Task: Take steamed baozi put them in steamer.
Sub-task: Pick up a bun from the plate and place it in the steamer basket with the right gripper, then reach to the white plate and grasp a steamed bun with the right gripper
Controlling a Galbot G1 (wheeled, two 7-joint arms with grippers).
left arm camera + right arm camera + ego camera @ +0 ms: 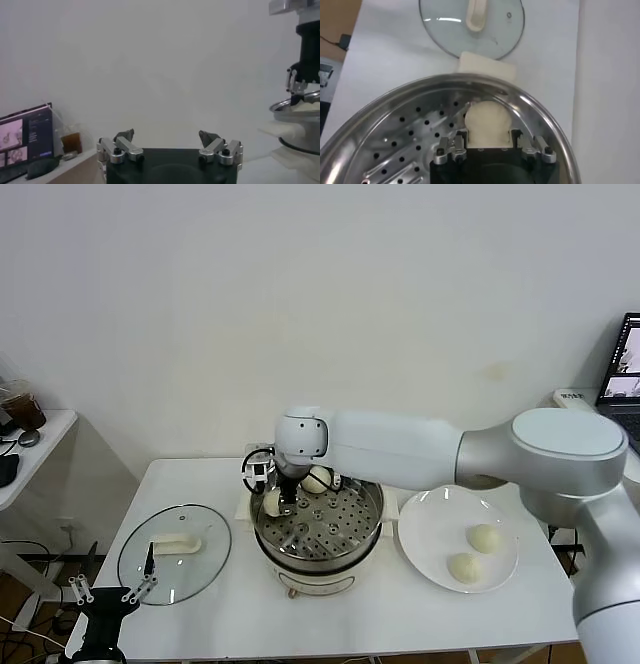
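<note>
The steamer (322, 550) is a shiny steel pot with a perforated tray, at the table's middle. My right gripper (281, 502) reaches down inside its left rim, letting go of a steamed baozi (270, 502). In the right wrist view this cream bun (487, 120) sits between the opening fingers (489, 139), low over the tray (395, 132) near the wall. Another baozi (318, 480) lies at the steamer's back. Two more (485, 537) (465, 567) rest on the white plate (430, 519). My left gripper (110, 596) hangs open and empty off the table's front left corner (170, 137).
A round glass lid (175, 550) with a white handle lies flat to the left of the steamer (470, 25). A white side handle (487, 67) juts from the pot toward the lid. A laptop (628, 369) stands at far right. A small side table (30, 439) is at far left.
</note>
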